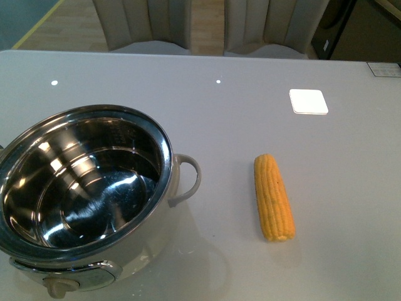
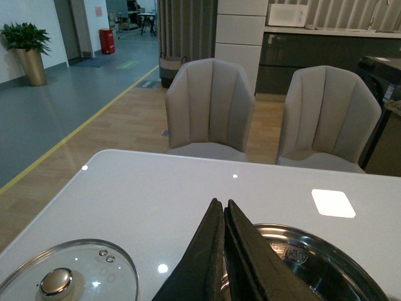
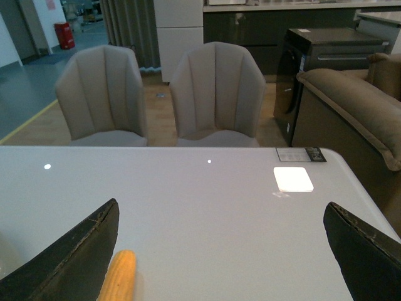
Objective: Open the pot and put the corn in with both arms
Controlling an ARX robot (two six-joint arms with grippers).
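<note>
Evidently the opening half is done. The pot [image 1: 165, 152] stands with its mouth bare and its steel inside empty. The glass lid [image 2: 69, 276] lies flat on the table [image 1: 250, 119] on the left gripper's side, clear of the rim. That gripper is held high and back from the pot with its fingers pressed together on nothing (a parked pose, I judge, with no lid work left).

The corn [image 1: 274, 198] lies on the table well apart from the pot, beyond its loop handle on the right gripper's side, tapered end pointing away from the robot. The right gripper [image 3: 220, 207] is spread wide and empty, which I read as readiness for the cob. The cob's tip shows between the two fingers, close to the left one, so the gripper would need to shift sideways before closing.

The table is pale grey and glossy. It mirrors ceiling lights as small bright dots, and a white square patch [image 1: 308, 101] sits ahead of the right gripper. Beyond the far edge stand two padded chairs [image 2: 210, 103] on a wooden floor, with a sofa [image 3: 351, 94] and a potted plant [image 2: 28, 41] further off.
</note>
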